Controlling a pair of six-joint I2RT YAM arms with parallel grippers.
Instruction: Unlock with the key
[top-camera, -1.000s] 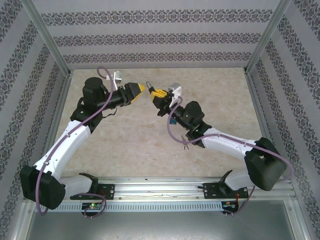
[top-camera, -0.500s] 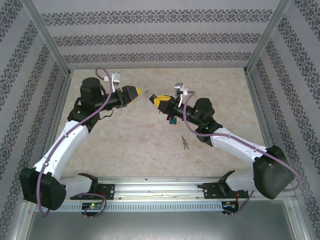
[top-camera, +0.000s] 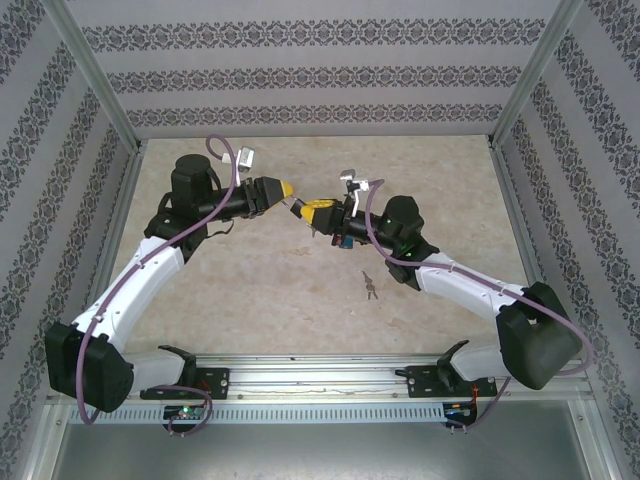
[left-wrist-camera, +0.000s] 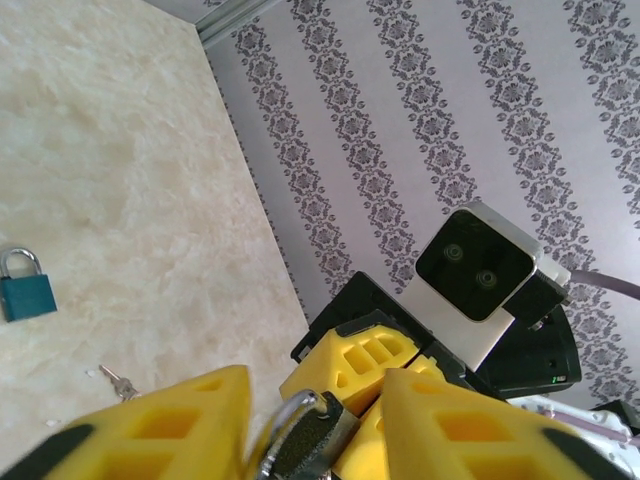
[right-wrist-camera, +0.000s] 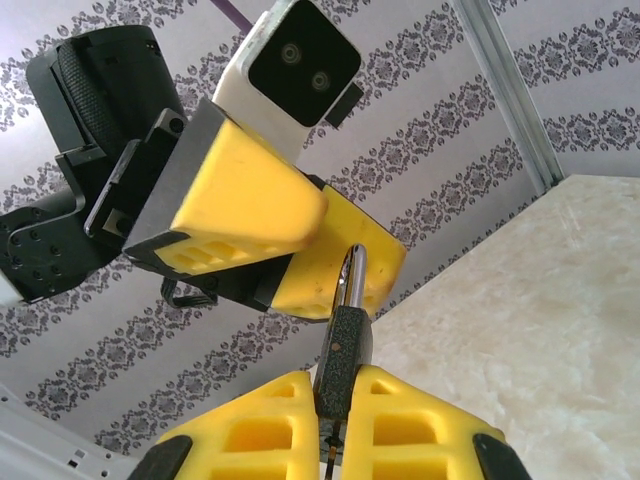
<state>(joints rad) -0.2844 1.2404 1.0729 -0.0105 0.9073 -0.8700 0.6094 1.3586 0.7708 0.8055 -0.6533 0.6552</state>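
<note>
A black padlock (right-wrist-camera: 340, 350) with a silver shackle is clamped by its body in my right gripper (right-wrist-camera: 335, 385), which is shut on it, shackle pointing away. My left gripper (left-wrist-camera: 315, 385) is open, and the black padlock (left-wrist-camera: 315, 435) lies shackle-first between its yellow fingers without clearly touching either. From above, the left gripper (top-camera: 280, 190) and right gripper (top-camera: 314, 211) meet tip to tip over the table's far middle. A small silver key (top-camera: 370, 285) lies loose on the table, nearer than the right gripper.
A teal padlock (top-camera: 343, 240) lies on the marble-patterned table (top-camera: 250, 290) under the right wrist, also seen as the teal padlock (left-wrist-camera: 25, 287) beside the key (left-wrist-camera: 118, 380). Patterned walls enclose the left, back and right sides.
The two grippers have closed the gap between them, the left moving right and the right moving left. The black padlock's shackle now sits between the left fingers.
</note>
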